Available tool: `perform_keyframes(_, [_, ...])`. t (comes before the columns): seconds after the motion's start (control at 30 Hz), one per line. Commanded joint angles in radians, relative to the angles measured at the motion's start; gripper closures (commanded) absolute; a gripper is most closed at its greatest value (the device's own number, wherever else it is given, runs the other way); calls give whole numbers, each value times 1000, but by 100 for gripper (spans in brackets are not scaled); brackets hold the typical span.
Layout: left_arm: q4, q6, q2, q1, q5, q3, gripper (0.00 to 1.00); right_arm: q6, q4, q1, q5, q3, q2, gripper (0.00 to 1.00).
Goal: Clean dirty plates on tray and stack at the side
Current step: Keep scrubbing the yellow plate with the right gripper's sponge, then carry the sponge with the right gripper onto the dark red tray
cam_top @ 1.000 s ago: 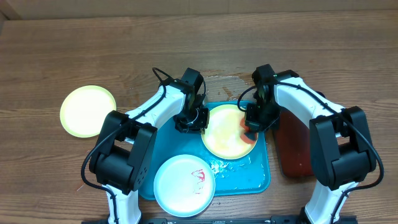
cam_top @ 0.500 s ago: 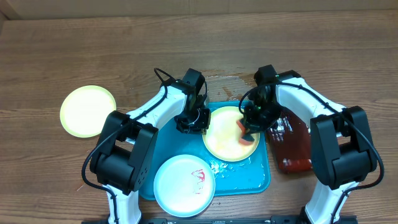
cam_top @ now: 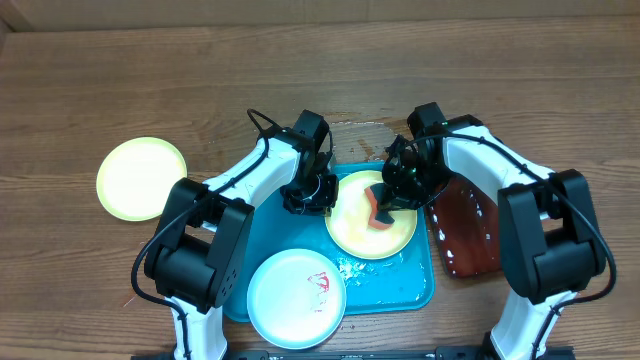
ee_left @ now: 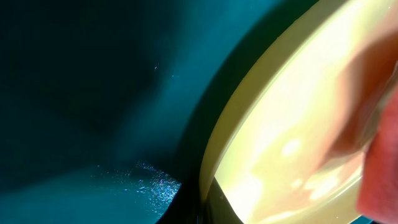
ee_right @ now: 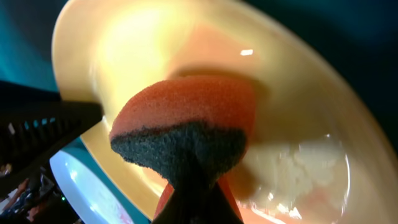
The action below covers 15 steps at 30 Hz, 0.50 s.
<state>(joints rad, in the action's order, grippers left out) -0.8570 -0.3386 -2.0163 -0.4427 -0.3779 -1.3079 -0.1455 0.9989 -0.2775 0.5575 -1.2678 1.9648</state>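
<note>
Tray [cam_top: 415,282] holds two dirty plates [cam_top: 292,300], one under sponge [cam_top: 380,205].

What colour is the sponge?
The sponge is orange with a dark grey scrubby side; the right wrist view shows it best.

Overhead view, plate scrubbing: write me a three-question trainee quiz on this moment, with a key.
1. True or false: the right hand presses its sponge onto a plate lying off the turquoise tray.
2. Where is the pale blue-white plate? A: overhanging the tray's front-left corner. B: stacked on another plate. C: under the sponge.
3. How many plates show overhead?
Key: 1 false, the sponge is on the yellow-green plate that lies on the tray. 2 A. 3 three.
</note>
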Motion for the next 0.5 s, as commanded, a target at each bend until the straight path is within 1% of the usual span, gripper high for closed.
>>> perform_keyframes(0.0, [-3,-3,-26,10,45,14,96,19,26,-4,-21,-53,-101,96])
perform_keyframes(0.1, [-3,-3,-26,10,45,14,96,19,96,-4,-90,-116,-138,96])
perform_keyframes(0.23, [-3,-3,-26,11,45,14,96,3,220,-3,-236,-229,-171,96])
perform_keyframes(0.3, [-3,-3,-26,10,45,14,96,-105,288,-3,-389,-284,-182,96])
perform_keyframes(0.4, [-6,-6,-26,11,45,14,96,-306,402,5,-611,-350,-187,96])
perform_keyframes(0.47, [-7,-6,-26,10,45,14,96,-379,457,18,-702,-372,-187,96])
